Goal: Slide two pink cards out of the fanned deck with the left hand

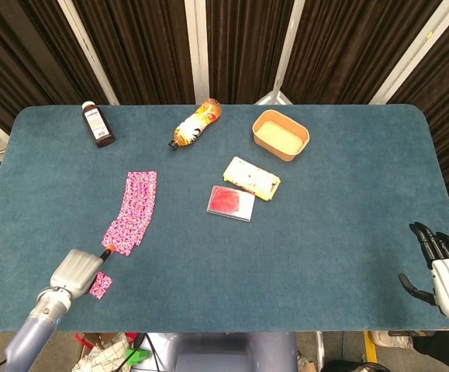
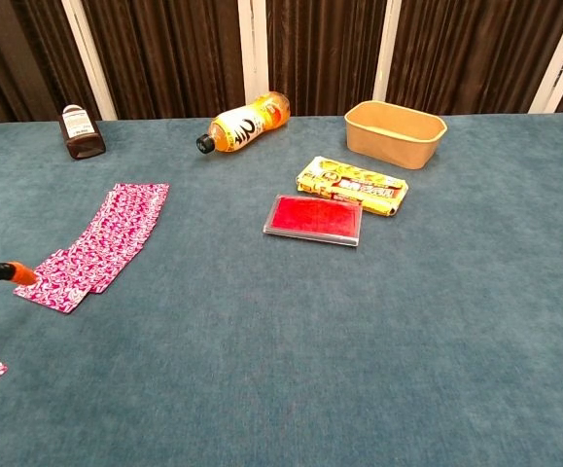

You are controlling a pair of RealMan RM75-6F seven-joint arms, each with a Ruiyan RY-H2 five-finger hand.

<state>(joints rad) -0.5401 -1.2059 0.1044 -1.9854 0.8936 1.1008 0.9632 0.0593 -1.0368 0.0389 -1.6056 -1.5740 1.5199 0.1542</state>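
a: fanned deck (image 1: 132, 211) location?
b: we log it mid-left on the table (image 1: 325, 232); one pink card (image 1: 100, 284) nearer us, beside left hand (image 1: 75, 271), finger pose unclear.
a: right hand (image 1: 440, 267)?
b: far right; fingers spread, empty.

A brown bottle (image 1: 98, 124) stands near the worktop's (image 1: 348, 232) far left corner. An orange bottle (image 1: 195, 124) lies beside a tan bowl (image 1: 281, 135) along the far edge. A yellow packet (image 1: 251, 178) and red case (image 1: 230, 203) sit mid-worktop.
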